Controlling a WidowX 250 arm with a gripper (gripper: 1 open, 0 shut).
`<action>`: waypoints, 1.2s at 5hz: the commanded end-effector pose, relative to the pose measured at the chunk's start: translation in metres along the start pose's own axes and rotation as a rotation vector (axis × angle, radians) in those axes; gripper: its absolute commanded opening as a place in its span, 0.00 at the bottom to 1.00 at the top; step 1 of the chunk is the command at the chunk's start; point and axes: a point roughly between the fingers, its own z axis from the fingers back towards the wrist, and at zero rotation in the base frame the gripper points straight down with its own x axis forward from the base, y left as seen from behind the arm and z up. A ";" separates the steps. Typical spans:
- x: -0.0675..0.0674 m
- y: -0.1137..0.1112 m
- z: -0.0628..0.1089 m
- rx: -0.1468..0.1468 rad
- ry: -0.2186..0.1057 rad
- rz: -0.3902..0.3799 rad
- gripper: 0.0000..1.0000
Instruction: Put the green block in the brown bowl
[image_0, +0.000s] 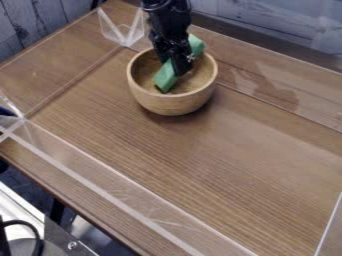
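The brown bowl stands on the wooden table, toward the back and a little left of centre. The green block is tilted inside it, its lower end down in the hollow and its upper end rising over the far right rim. My black gripper comes down from above into the bowl, with its fingers closed on the block's middle. The fingers hide part of the block, and I cannot see whether its lower end touches the bowl's floor.
A wooden tabletop is fenced by low clear plastic walls. A clear plastic piece sits behind the bowl at the back left. Cables hang below the table's near left edge.
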 end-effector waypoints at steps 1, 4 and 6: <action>0.005 0.003 0.009 0.018 -0.021 0.010 0.00; 0.008 0.004 0.002 0.007 -0.001 0.053 0.00; 0.006 0.002 0.001 0.003 -0.002 0.083 0.00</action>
